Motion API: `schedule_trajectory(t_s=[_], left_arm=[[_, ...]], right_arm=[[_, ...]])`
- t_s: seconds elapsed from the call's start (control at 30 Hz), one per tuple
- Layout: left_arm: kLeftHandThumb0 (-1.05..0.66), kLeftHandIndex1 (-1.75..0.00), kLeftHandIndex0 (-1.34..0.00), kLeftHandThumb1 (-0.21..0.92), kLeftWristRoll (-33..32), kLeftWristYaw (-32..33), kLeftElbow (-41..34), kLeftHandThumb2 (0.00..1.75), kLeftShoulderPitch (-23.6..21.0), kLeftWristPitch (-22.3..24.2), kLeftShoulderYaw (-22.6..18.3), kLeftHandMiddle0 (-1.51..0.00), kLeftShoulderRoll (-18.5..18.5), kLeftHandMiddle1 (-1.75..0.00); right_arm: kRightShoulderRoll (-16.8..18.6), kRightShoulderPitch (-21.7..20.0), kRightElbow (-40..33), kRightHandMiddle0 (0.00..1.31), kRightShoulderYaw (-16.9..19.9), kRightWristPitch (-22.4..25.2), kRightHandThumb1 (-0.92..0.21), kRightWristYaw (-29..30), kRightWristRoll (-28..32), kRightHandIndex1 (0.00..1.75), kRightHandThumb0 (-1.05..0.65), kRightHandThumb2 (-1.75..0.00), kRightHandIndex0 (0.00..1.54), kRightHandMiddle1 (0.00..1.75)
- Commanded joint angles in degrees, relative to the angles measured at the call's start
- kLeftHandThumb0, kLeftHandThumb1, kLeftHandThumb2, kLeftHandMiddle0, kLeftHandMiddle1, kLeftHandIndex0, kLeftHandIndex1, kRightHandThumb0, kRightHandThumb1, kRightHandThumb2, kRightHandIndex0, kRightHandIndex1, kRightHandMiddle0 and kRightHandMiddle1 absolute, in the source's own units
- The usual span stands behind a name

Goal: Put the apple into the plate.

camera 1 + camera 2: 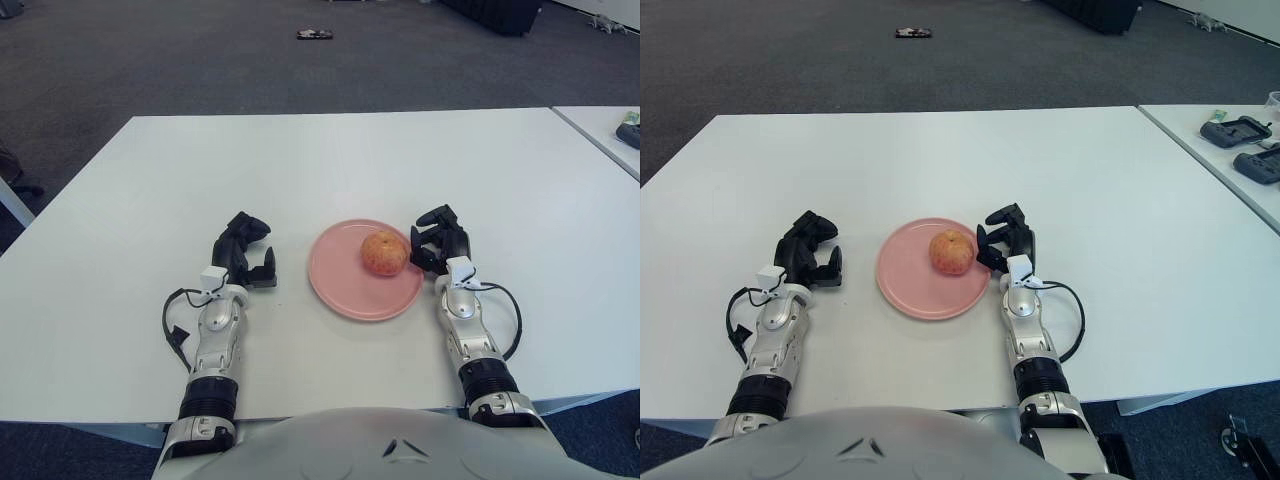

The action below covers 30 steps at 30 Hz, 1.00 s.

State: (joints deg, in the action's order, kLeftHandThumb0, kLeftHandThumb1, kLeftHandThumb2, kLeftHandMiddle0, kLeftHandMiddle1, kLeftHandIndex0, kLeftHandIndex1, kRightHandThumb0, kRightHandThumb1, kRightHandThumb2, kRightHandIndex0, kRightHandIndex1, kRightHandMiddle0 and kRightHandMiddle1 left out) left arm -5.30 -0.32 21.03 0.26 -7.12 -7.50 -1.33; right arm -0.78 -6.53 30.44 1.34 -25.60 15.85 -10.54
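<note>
A red-yellow apple (384, 252) sits upright on the pink plate (345, 292), right of the plate's middle. The plate lies on the white table (320, 160), near its front edge. My right hand (428, 243) is at the plate's right rim, just right of the apple. Its fingers are curled, mostly closed, beside the apple and hold nothing; a thin gap shows between them and the fruit. My left hand (252, 252) shows left of the plate, fingers relaxed and empty.
A second white table (1200, 125) stands to the right, carrying black devices (1238, 130). A small dark object (313, 35) lies on the grey carpet far ahead. The table's front edge runs just below my forearms.
</note>
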Motion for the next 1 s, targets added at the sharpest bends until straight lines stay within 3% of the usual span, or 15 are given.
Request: schedule_trajectory(t_s=[0.0, 0.73, 0.97], left_arm=[[-0.01, -1.65, -0.73, -0.09, -0.17, -0.16, 2.63, 1.75, 1.67, 1.80, -0.10, -0.92, 0.18, -1.75], [-0.01, -1.64, -0.73, -0.09, -0.23, -0.07, 3.08, 1.75, 1.27, 1.73, -0.41, -0.92, 0.52, -1.75], [-0.01, -1.65, -0.73, -0.09, -0.32, -0.09, 3.09, 1.75, 1.17, 2.18, -0.45, -0.92, 0.57, -1.75]], right_arm=[[-1.35, 1.56, 2.06, 0.44, -0.09, 1.61, -0.53, 0.54, -1.33, 1.66, -0.41, -1.05, 0.63, 1.75], [0.39, 5.26, -2.14, 0.44, 1.04, 3.82, -0.54, 1.04, 1.75, 1.69, -0.41, -1.05, 0.64, 1.75], [0.74, 6.19, -3.19, 0.43, 2.56, 4.23, -0.54, 2.03, 2.19, 1.63, -0.41, -1.05, 0.67, 1.75]])
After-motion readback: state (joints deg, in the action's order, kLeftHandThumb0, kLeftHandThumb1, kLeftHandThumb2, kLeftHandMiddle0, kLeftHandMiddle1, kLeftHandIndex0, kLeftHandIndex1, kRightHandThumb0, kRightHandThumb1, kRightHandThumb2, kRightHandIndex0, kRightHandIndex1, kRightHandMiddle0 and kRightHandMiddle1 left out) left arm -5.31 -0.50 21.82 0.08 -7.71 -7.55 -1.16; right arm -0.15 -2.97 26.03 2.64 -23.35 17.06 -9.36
